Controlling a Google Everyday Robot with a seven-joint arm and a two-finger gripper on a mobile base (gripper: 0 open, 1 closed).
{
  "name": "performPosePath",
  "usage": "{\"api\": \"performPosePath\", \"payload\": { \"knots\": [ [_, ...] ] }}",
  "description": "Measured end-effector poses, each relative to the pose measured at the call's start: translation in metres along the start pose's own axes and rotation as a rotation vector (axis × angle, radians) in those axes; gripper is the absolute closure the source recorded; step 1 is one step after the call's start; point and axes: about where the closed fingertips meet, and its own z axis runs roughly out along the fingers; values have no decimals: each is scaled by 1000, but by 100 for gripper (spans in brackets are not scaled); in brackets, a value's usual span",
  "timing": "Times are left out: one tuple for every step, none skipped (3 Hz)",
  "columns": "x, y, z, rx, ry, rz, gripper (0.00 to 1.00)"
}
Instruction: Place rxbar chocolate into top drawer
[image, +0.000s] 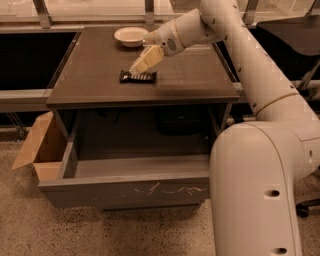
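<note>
The rxbar chocolate is a small dark flat bar lying on the brown table top, near its middle. My gripper hangs just above the bar's upper edge, its cream fingers pointing down and to the left at it. The top drawer is pulled out below the table, a wide grey box with white scratches on its front panel, and its inside shows a black object at the back right.
A cream round bowl stands at the back of the table. A brown cardboard box sits on the floor at the left of the drawer. My white arm and base fill the right side.
</note>
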Motion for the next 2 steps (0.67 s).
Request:
{"api": "performPosePath", "payload": {
  "knots": [
    [11,-2,17,-14,16,-1,0],
    [21,-3,26,1,56,0,0]
  ]
}}
